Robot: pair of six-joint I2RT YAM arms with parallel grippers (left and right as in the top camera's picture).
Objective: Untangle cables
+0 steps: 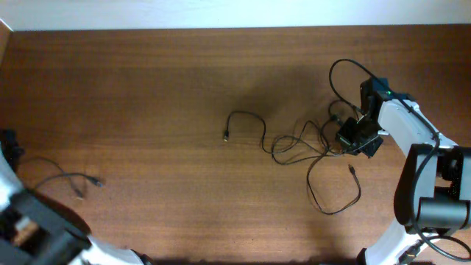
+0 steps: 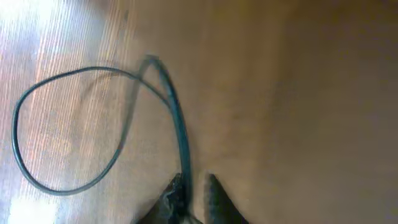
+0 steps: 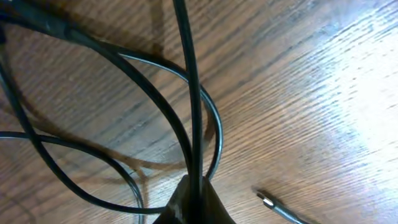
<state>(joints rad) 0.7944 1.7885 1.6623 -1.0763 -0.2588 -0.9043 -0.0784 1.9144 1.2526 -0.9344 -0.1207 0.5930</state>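
Tabletop (image 1: 147, 88) of dark wood fills the overhead view. At its lower left a lone cable (image 2: 181, 134) lies in a slack loop well apart from the rest. The left gripper (image 2: 196, 186) moves high over this cable with a narrow gap between its fingertips. The cord lies well below the fingers, apparently loose rather than pinched. Further right, a small plug (image 1: 226, 135) ends a cord that trails into the cable tangle (image 1: 298, 143) at centre right. There the right gripper (image 3: 193, 199) is clamped tight on one strand (image 3: 188, 74), which rises straight out of the closed tips and crosses over two curved loops. The step in hand looks like drawing that strand free. It would go best as a slow pull along the strand's own line, lifting just enough for it to slide over the loops it crosses, and easing off if the whole knot begins to drag. Bare wood across the centre and upper left offers plenty of room to lay a cord out. The right side is tighter, with the right arm (image 1: 408, 129) crowding it and one loop reaching up towards the table's far edge (image 1: 235, 29).
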